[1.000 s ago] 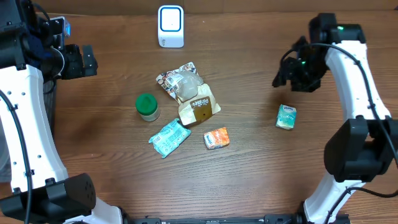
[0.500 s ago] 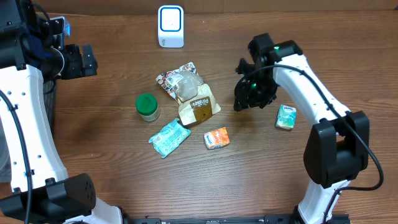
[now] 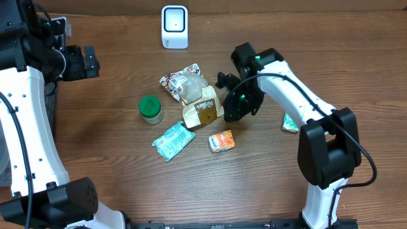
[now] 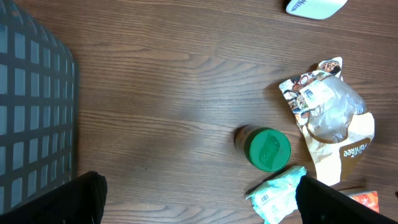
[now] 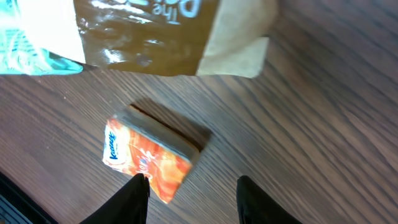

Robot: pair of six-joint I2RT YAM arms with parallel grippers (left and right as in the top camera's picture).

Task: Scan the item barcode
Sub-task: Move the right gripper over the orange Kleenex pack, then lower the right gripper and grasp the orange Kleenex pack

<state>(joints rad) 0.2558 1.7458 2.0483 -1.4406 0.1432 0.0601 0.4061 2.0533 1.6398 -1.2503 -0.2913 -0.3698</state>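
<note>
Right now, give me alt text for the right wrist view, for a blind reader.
An orange packet lies on the wooden table just ahead of the right gripper, whose dark jaws stand apart with nothing between them. The lower edge of a brown paper bag fills the top of the frame.

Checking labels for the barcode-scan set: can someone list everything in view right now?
scanner: 1, white, top centre of the table
snack bag: 1, brown and clear, table centre
jar: 1, green lid, left of the snack bag
packet: 1, teal, below the jar
orange tissue pack: 1, orange, below the snack bag
green tissue pack: 1, green-teal, right side, partly hidden by the right arm
basket: 1, dark grid, table's left edge
table: 1, brown wood
left gripper: 1, black, open, upper left, empty
right gripper: 1, black, jaws apart, above the orange tissue pack, empty
</note>
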